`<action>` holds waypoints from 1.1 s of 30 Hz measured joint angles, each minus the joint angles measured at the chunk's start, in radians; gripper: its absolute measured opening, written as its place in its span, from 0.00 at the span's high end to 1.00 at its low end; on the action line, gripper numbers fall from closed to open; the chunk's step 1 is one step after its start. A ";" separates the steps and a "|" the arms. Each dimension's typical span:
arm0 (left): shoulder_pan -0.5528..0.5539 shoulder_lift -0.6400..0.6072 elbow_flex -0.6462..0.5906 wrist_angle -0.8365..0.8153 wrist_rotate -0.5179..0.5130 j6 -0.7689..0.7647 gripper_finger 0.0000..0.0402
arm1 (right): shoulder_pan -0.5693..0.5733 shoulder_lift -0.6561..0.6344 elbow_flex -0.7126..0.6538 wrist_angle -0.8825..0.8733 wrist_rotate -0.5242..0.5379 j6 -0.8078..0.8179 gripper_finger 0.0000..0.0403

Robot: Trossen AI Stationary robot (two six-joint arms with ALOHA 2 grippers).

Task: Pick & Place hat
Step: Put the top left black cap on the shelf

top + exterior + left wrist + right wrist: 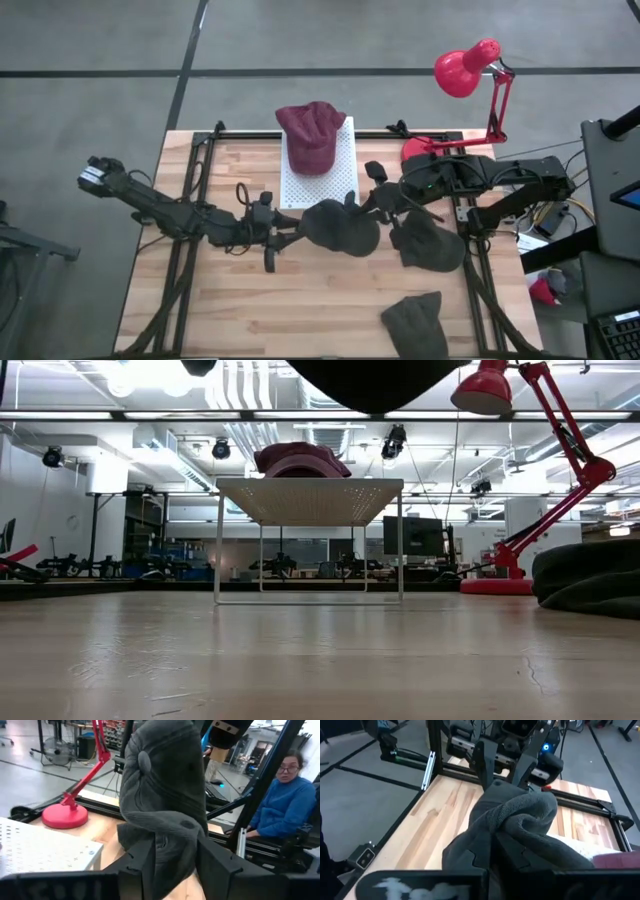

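Note:
A dark grey cap (340, 228) hangs in the air between my two grippers; in the low view only its underside (370, 382) shows, at the picture's top. My left gripper (290, 232) is closing on the cap's left side and my right gripper (378, 205) is shut on its right side. A maroon cap (310, 135) rests crown up on a white perforated stand (345, 160) at the table's far edge. My left gripper is closing on a bunched fold of the dark cap's edge (167, 837) between its two fingers (140, 862), coming level from the table's left. The cap is lifted clear and stretches away from the fingers toward the other arm. My right gripper pinches a gathered fold of the cap's opposite edge (512, 822) between its two fingers (470, 857), coming from the table's right and slanting down. The cloth bunches up at the fingers and the cap is clear of the table.
A second dark hat (430, 243) lies on the table under the right arm, and an olive hat (415, 322) lies near the near edge. A red desk lamp (465, 70) stands at the far right corner. A person in blue (287, 805) sits beyond the table's right side.

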 joint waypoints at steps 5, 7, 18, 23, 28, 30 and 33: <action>0.002 0.000 0.000 -0.006 0.009 -0.005 0.77 | 0.000 0.004 0.001 0.010 0.000 -0.003 0.98; 0.002 0.000 0.000 -0.009 0.017 -0.005 0.83 | 0.000 0.003 0.001 0.008 0.000 -0.003 0.98; 0.002 -0.001 0.000 -0.032 0.315 0.085 1.00 | 0.000 -0.002 0.001 -0.034 -0.003 0.007 0.98; 0.002 -0.007 0.005 -0.116 0.365 0.091 1.00 | 0.000 0.000 -0.001 -0.049 -0.045 0.060 0.98; 0.003 -0.020 0.035 -0.206 0.376 0.127 1.00 | 0.001 0.000 -0.013 -0.084 -0.063 0.102 0.92; 0.005 -0.029 0.059 -0.259 0.377 0.152 1.00 | 0.001 0.000 -0.029 -0.084 -0.063 0.116 0.88; 0.005 -0.039 0.104 -0.358 0.377 0.186 1.00 | 0.009 0.000 -0.060 -0.084 -0.063 0.129 0.81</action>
